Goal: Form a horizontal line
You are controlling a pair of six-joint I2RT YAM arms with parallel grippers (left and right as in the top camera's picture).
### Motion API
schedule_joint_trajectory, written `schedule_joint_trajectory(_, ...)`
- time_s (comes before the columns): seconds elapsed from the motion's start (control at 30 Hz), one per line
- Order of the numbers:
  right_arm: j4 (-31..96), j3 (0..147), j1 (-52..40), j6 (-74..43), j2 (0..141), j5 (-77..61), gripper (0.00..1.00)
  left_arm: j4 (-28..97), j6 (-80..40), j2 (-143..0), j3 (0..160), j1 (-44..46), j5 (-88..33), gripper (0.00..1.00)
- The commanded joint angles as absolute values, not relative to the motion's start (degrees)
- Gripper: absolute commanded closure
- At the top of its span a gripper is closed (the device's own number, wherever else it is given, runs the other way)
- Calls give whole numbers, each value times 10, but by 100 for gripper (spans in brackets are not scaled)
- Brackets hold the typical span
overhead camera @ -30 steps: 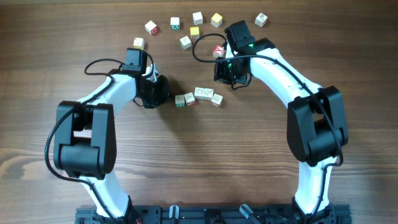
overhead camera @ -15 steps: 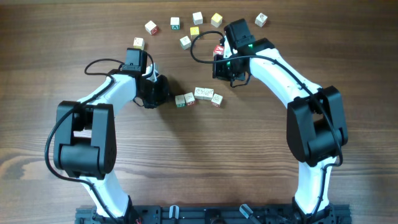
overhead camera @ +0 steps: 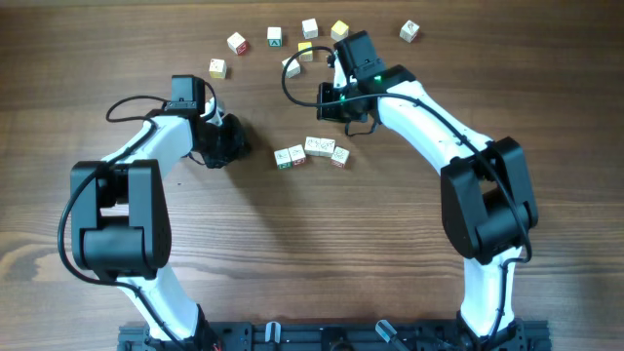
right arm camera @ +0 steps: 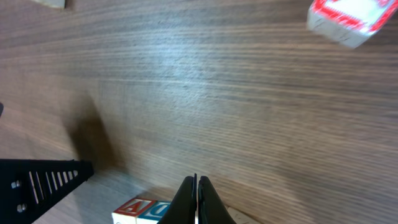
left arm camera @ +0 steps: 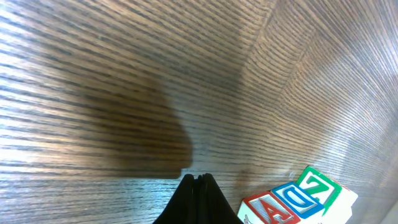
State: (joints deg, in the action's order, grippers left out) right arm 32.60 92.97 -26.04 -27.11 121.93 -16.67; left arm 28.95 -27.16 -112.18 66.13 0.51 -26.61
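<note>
The left fingers (left arm camera: 194, 190) are pressed together with nothing between them, tips low over the wood-grain counter (overhead camera: 292, 253). The right fingers (right arm camera: 194, 193) are likewise closed and empty. Beside the left tips, block faces read a red A, what looks like a blue D, and a green Z. The horizontal line (overhead camera: 312, 151) lies near the counter's middle, its long axis roughly parallel to the far edge and slightly crooked. Loose cubes (overhead camera: 310, 27) are scattered nearer the far edge.
</note>
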Motion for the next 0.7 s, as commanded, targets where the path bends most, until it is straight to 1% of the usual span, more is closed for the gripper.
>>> schedule_joint_trajectory(0.0,326,933,-274,-312,1244,-165,95,291,-275,-1126,656,7,-261,96)
schedule_joint_trajectory(0.07,327,933,-276,-338,1245,-165,96,291,-275,-1126,656,7,-261,96)
schedule_joint_trajectory(0.27,339,933,-278,-541,1245,-117,96,292,-275,-1126,656,7,-261,96)
schedule_joint_trajectory(0.4,329,933,-279,-647,1245,-110,96,296,-275,-1126,656,7,-261,96)
schedule_joint_trajectory(0.6,355,933,-290,-883,1245,-110,96,303,-275,-1126,656,7,-261,96)
schedule_joint_trajectory(0.67,362,933,-294,-946,1245,-117,96,303,-275,-1126,656,7,-261,96)
